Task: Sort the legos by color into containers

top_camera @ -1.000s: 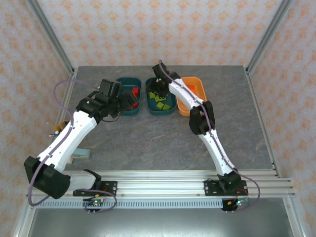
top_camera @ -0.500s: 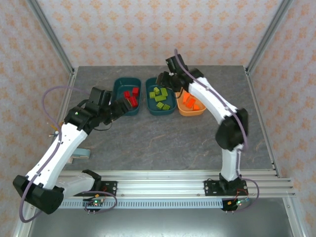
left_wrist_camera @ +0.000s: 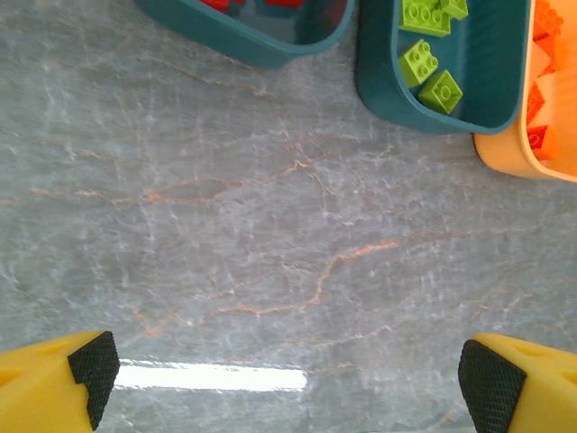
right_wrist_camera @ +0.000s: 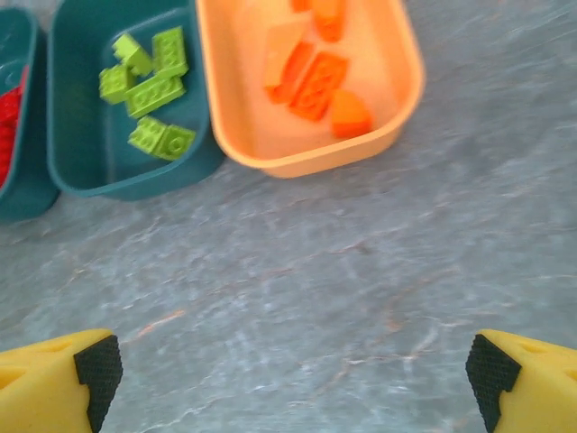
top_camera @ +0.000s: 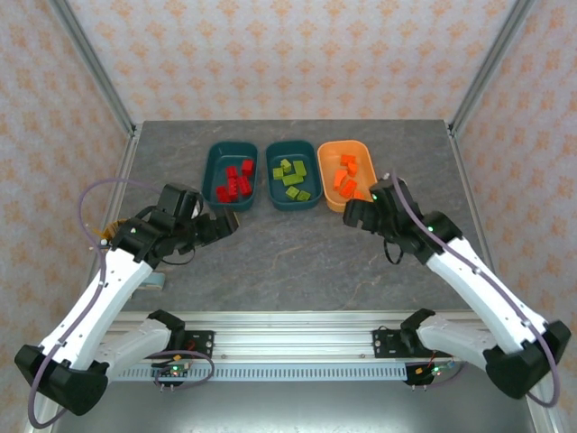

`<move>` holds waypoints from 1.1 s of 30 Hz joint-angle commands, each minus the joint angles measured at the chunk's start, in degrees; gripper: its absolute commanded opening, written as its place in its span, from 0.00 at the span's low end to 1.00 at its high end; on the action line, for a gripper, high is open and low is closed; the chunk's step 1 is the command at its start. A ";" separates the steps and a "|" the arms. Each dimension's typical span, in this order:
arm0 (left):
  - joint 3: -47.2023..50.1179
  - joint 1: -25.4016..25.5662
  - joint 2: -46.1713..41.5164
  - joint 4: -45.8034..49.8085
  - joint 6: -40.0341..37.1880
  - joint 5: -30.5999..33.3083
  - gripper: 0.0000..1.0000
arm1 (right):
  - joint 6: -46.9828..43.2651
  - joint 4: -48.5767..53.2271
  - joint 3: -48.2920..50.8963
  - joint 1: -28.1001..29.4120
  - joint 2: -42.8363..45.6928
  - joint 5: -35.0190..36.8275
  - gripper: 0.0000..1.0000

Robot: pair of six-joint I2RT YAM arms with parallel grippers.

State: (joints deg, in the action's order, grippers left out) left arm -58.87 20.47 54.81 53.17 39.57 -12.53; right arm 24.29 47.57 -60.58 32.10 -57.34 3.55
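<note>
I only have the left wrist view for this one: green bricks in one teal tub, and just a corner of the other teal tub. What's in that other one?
Observer: Only red legos. The top camera shows them in the left teal tub.
Operator: Any bricks lying outside the tubs?
Observer: None that the top view shows on the table.
Operator: And the right gripper?
Observer: The right gripper is open with nothing between its fingers, over the table just in front of the orange tub.
</note>
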 commanded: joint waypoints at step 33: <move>34.53 -20.49 14.14 -72.05 -40.01 19.69 1.00 | -23.95 -89.10 37.22 -30.27 -25.28 5.50 1.00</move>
State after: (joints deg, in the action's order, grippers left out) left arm -24.67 0.99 66.74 -7.03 2.39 9.13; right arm 2.76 -29.06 -23.46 2.39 -79.66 13.85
